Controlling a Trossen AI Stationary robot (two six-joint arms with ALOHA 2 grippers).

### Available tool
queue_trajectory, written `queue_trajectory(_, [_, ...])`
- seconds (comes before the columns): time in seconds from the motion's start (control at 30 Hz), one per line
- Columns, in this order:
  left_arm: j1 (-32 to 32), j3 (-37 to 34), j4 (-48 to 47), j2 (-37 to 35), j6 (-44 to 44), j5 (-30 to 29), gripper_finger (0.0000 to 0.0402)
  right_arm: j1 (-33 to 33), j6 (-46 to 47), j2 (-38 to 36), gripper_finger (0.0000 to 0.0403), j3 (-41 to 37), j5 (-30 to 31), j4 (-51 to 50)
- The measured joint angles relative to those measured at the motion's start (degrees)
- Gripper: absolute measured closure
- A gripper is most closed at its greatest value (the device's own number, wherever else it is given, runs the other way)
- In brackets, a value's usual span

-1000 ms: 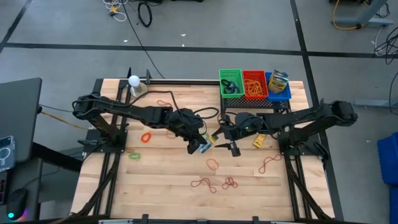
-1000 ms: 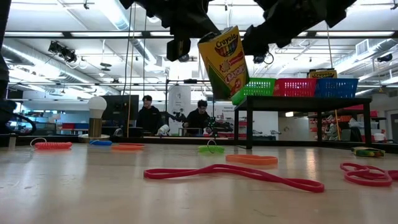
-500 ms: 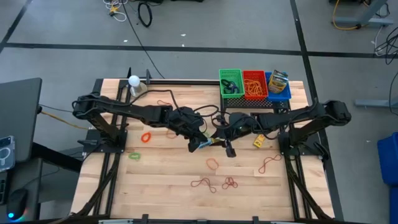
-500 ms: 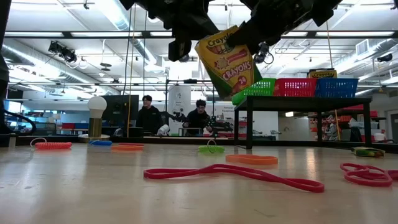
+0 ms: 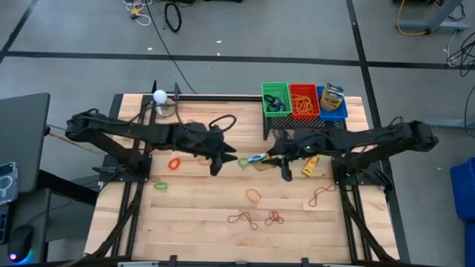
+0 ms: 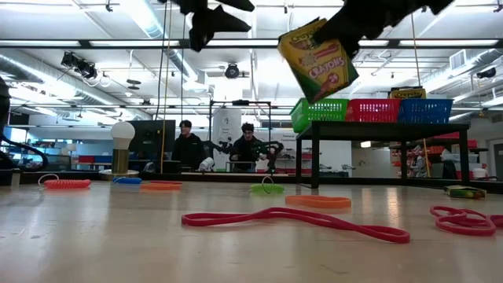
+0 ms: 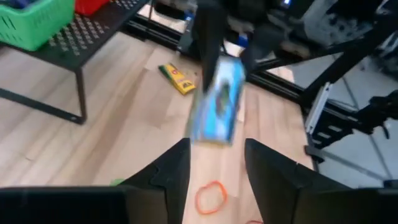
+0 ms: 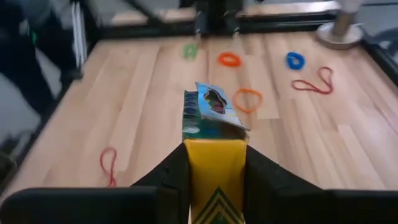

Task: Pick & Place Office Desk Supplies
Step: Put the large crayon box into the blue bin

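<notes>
The yellow crayon box hangs in the air over the middle of the table, with my right gripper shut on it. In the low view the box is tilted, high above the wood. My left gripper stands open just left of the box, its fingers apart and touching nothing. Rubber-band loops lie flat on the table: an orange one, a green one and red ones. My right gripper pinches the crayon box by its two yellow sides at the end nearest the wrist, between its two fingers. The fingers come from the table's right, slanting a little down, and lie along the box. The box sticks out toward the left, tilted and lifted clear.
A black rack at the far right carries a green, a red and a blue basket. A small yellow packet lies under my right arm. A white ball on a base stands far left. More red loops lie nearer the front.
My left gripper has opened, let go of the crayon box and drawn back toward the table's left edge and upward. My right gripper has shut on the box and taken it up and toward the right; the box has tipped further over.
</notes>
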Motion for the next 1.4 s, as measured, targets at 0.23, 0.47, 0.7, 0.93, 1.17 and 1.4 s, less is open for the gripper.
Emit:
queue_trajectory(0.23, [-0.12, -14.27, 32.12, 0.58, -5.09, -2.72, 0.0239, 0.46, 14.97, -8.90, 0.0299, -10.75, 5.19, 14.85])
queue_trajectory(0.47, [0.27, -15.07, 38.26, 4.08, -6.66, -5.81, 0.0196, 0.75, 21.65, -12.61, 0.0301, -12.13, 11.98, 24.48])
queue_trajectory(0.7, [2.66, -14.02, 47.03, 6.83, -9.07, -2.63, 0.0128, 0.36, 25.16, -12.74, 0.0301, -12.05, 13.01, 32.34])
queue_trajectory(0.93, [4.35, -8.06, 45.94, 10.16, -6.50, 4.34, 0.0123, 0.27, 25.24, -12.76, 0.0300, -12.05, 14.28, 34.38])
queue_trajectory(1.17, [5.17, -3.47, 43.16, 13.42, -4.37, 10.47, 0.0160, 0.27, 25.31, -12.76, 0.0299, -12.07, 14.76, 36.37])
queue_trajectory(1.4, [6.16, -3.46, 42.99, 13.44, -4.22, 14.22, 0.0261, 0.27, 25.59, -12.83, 0.0296, -12.07, 14.85, 36.34])
